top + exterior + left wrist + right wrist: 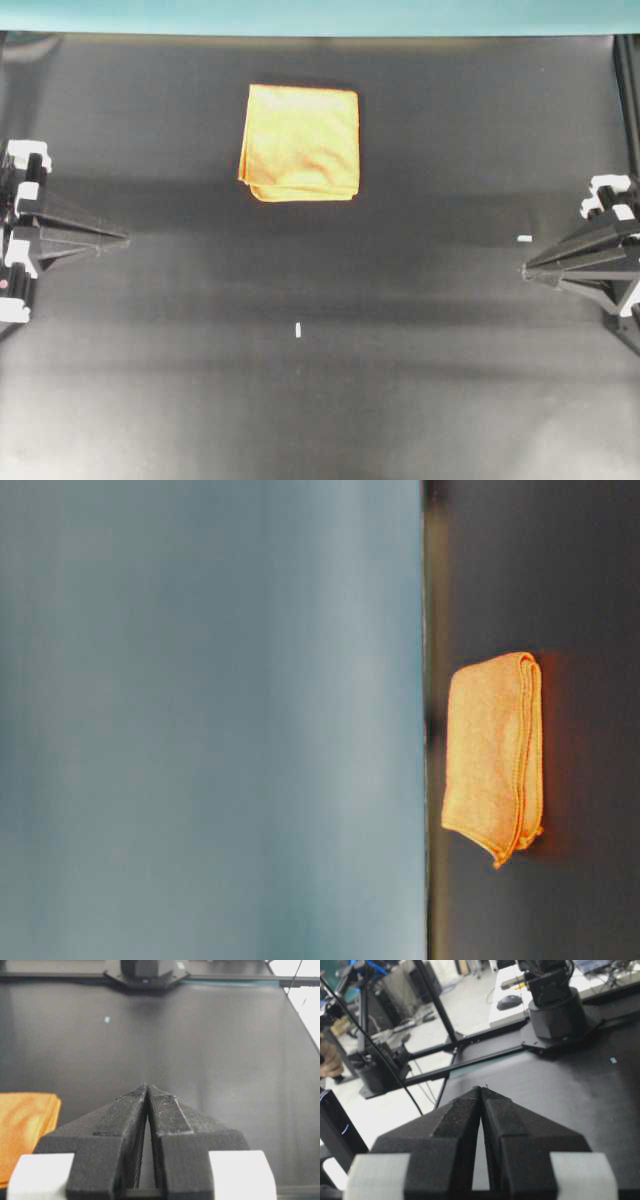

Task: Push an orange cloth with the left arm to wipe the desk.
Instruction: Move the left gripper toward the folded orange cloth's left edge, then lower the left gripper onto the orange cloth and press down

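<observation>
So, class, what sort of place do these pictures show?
Probably a robotics lab: two black arms, the left arm and its twin, face across a black desk, with stands, cables and workbenches behind.

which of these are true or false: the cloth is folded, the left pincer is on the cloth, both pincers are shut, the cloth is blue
1. The cloth is folded. True: layered edges show at its side in the table-level view.
2. The left pincer is on the cloth. False: it sits apart from it, over bare desk.
3. Both pincers are shut. True: the left one's tips meet, and so do those of the right pincer.
4. The cloth is blue. False: it is orange.
</observation>
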Controlling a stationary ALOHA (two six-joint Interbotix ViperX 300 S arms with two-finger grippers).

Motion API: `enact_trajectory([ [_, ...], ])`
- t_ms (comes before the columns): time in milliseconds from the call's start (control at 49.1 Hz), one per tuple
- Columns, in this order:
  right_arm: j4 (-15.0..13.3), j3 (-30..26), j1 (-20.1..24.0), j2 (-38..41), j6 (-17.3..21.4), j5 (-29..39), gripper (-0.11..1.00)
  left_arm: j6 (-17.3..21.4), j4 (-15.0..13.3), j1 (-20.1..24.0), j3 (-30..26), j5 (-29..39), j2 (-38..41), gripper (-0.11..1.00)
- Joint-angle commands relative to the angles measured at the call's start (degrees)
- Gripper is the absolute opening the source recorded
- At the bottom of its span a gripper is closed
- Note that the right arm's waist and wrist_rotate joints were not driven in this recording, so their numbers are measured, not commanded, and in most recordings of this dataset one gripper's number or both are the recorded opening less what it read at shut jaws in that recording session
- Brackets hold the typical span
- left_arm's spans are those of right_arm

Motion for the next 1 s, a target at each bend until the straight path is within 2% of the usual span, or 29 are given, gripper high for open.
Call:
enact_trajectory([
  [0,0.09,0.0,0.0,0.7,0.0,-0.26,0.03,0.0,2.46,0.79,-0.53,0.09,2.99,0.06],
  [61,0.09,0.62,0.09,0.53,0.0,-0.09,0.07,-0.09,2.37,1.85,-0.53,0.0,5.45,0.08],
  [143,0.09,0.97,0.09,0.26,0.09,0.7,-0.01,-0.09,2.37,3.69,-0.79,-0.79,9.58,0.0],
  [306,0.09,1.41,0.09,0.09,0.0,2.55,-0.01,-0.35,2.37,9.23,-2.29,-5.54,17.23,0.0],
  [489,0.09,1.76,0.09,0.0,0.09,3.87,-0.01,-0.7,2.37,15.47,-6.5,-9.58,27.16,0.0],
  [652,0.0,2.11,0.09,0.0,0.09,3.87,-0.01,-0.88,2.37,19.07,-11.51,-13.71,37.88,0.02],
  [693,0.09,2.2,0.09,-0.09,0.0,3.87,-0.01,-0.97,2.46,19.95,-13.01,-13.97,40.69,0.06],
  [754,0.09,2.29,0.09,-0.26,0.0,3.87,-0.01,-1.05,2.37,21.09,-15.82,-14.06,45.35,0.18],
  [917,0.09,2.64,0.0,-0.53,0.0,3.96,-0.01,-1.14,2.37,22.76,-22.15,-14.33,54.67,0.67],
  [978,0.09,2.81,0.0,-0.79,0.09,3.87,-0.01,-1.14,2.46,23.29,-24.52,-14.33,58.1,0.81],
])
